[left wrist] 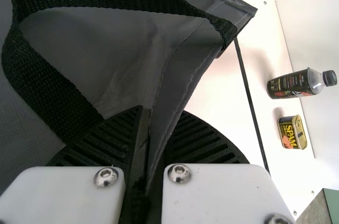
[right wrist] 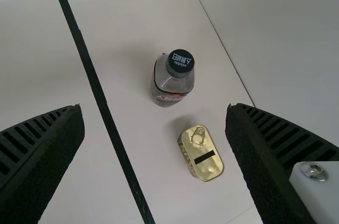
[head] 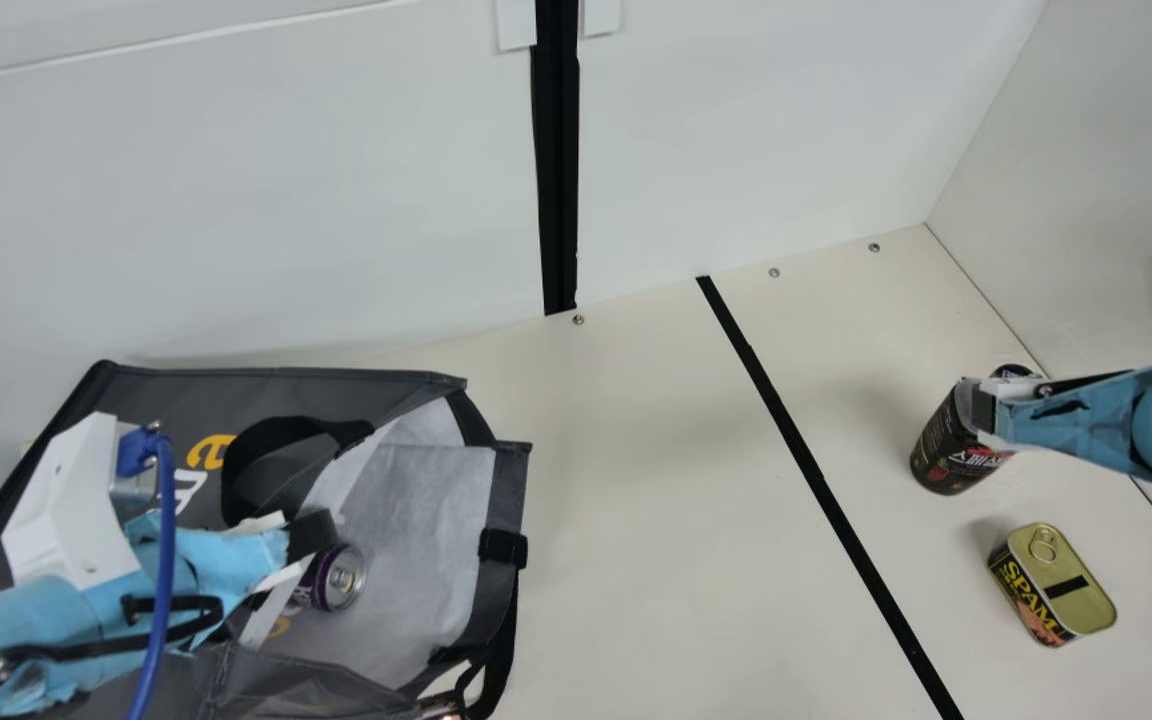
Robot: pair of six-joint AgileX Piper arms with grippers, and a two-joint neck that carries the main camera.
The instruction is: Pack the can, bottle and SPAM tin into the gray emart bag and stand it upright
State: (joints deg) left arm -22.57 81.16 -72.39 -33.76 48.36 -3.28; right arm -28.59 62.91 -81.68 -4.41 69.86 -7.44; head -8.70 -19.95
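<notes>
At the left of the main view, my left gripper [head: 288, 562] is shut on the gray bag [head: 391, 388]; the left wrist view has the gripper [left wrist: 161, 121] pinching a fold of the bag [left wrist: 122, 60]. The bag lies on its side, mouth facing right. Inside the mouth, the can [head: 344, 577] lies close by those fingers. My right gripper [head: 986, 408] is above the upright bottle [head: 946, 450], partly covering it. Seen from the right wrist, the gripper [right wrist: 154, 108] is open around empty space, with the bottle [right wrist: 172, 83] and SPAM tin [right wrist: 204, 155] below.
The SPAM tin [head: 1056, 585] is on the table in front of the bottle. A black strip [head: 816, 470] crosses the table [head: 636, 480] between bag and bottle. White walls rise behind and at the right.
</notes>
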